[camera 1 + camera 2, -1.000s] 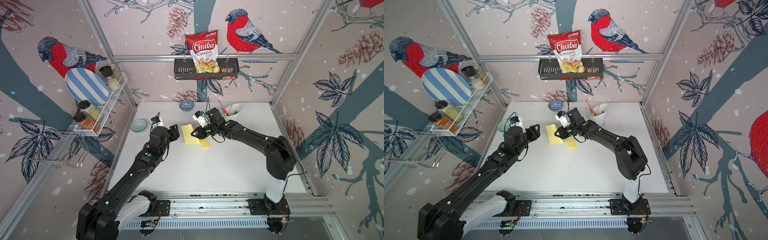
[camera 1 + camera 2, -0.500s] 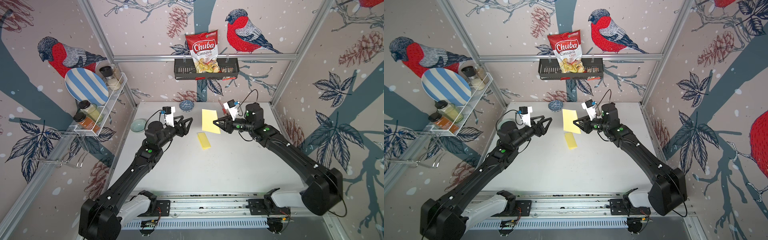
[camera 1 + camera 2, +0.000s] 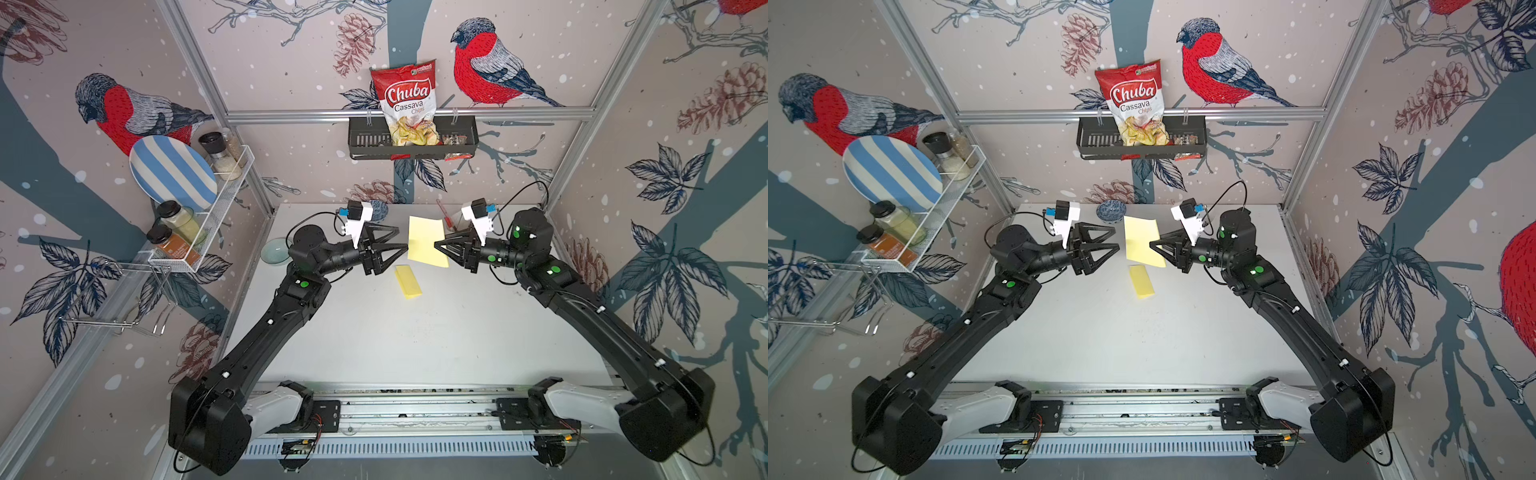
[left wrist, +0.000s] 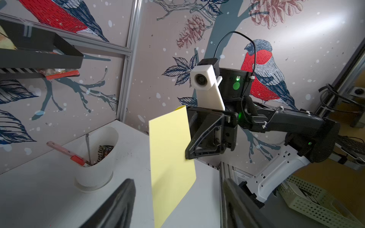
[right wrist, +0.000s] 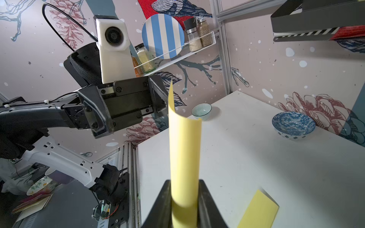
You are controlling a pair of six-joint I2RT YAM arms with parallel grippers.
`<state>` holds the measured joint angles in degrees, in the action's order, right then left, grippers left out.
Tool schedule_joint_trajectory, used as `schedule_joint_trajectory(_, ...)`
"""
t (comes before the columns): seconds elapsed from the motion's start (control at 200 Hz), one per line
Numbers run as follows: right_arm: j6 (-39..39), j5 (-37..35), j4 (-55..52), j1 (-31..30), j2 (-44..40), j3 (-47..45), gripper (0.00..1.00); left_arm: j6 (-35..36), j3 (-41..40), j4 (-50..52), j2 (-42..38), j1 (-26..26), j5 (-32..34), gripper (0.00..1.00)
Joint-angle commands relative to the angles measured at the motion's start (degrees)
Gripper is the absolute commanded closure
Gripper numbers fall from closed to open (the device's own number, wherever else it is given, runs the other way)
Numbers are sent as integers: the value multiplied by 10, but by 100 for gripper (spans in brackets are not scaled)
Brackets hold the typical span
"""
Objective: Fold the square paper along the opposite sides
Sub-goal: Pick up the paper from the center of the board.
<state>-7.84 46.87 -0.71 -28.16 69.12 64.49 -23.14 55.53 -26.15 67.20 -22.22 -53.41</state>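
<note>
Bench (image 3: 415, 340): white, boxed in by bird-print walls, both arms reaching over it from the near rail.

Left arm (image 3: 266, 324) and right arm (image 3: 602, 328): both raised, forearms roughly level, wrists pointing at each other above the far half of the bench.

Right hand (image 3: 435, 245): clamped on one side edge of the yellow sheet (image 3: 426, 241). The right wrist view shows the paper pinched between the two fingers (image 5: 205, 197).

Left hand (image 3: 402, 237): jaws apart, nothing in them. Tips just beside the sheet's opposite edge; cannot tell whether they touch it.

Yellow sheet: off the bench, hanging upright in the air between the two hands, far of centre. Curled slightly along its length, top corner bent over. Seen in both top views.

Folded yellow strip (image 3: 408, 281): flat on the bench, just nearer than the hanging sheet, apart from both hands.

White cup (image 4: 96, 158): on the bench's far side, holding a red-handled tool.

Blue patterned bowl (image 5: 293, 124): by the back wall.

Pale green bowl (image 5: 201, 111): at the bench's left edge.
</note>
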Motion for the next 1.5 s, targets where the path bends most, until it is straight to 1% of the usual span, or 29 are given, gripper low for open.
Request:
schedule_joint_trajectory(0.0,12,10,7,-6,-1,9,75,13,12,7,2,1,-34,28)
schedule_joint_trajectory(0.255,32,-6,-25,-38,14,30,75,17,13,21,9,0,-26,28)
schedule_joint_trajectory(0.355,36,-11,-30,-45,16,34,75,17,13,19,8,-1,-23,30)
schedule_joint_trajectory(0.455,39,-12,-33,-50,19,35,75,15,13,16,5,-2,-23,37)
schedule_joint_trajectory(0.57,44,-12,-38,-52,22,36,75,14,13,17,1,-3,-22,49)
schedule_joint_trajectory(0.66,49,-12,-40,-53,24,38,75,16,13,19,1,-3,-24,57)
schedule_joint_trajectory(0.725,50,-12,-42,-54,24,40,75,16,13,21,1,-3,-24,65)
schedule_joint_trajectory(0.85,54,-12,-42,-54,24,41,76,18,13,25,4,-3,-24,71)
schedule_joint_trajectory(1.001,56,-11,-46,-58,24,46,76,19,13,26,4,-3,-24,75)
schedule_joint_trajectory(1.036,57,-11,-47,-58,39,46,76,19,13,25,4,-3,-24,76)
schedule_joint_trajectory(1.256,59,-13,-50,-61,45,48,76,21,13,27,2,-3,-22,84)
schedule_joint_trajectory(1.416,58,-15,-48,-61,43,48,76,21,13,26,1,-3,-21,85)
schedule_joint_trajectory(1.496,57,-17,-48,-61,42,48,76,21,13,25,1,-3,-18,83)
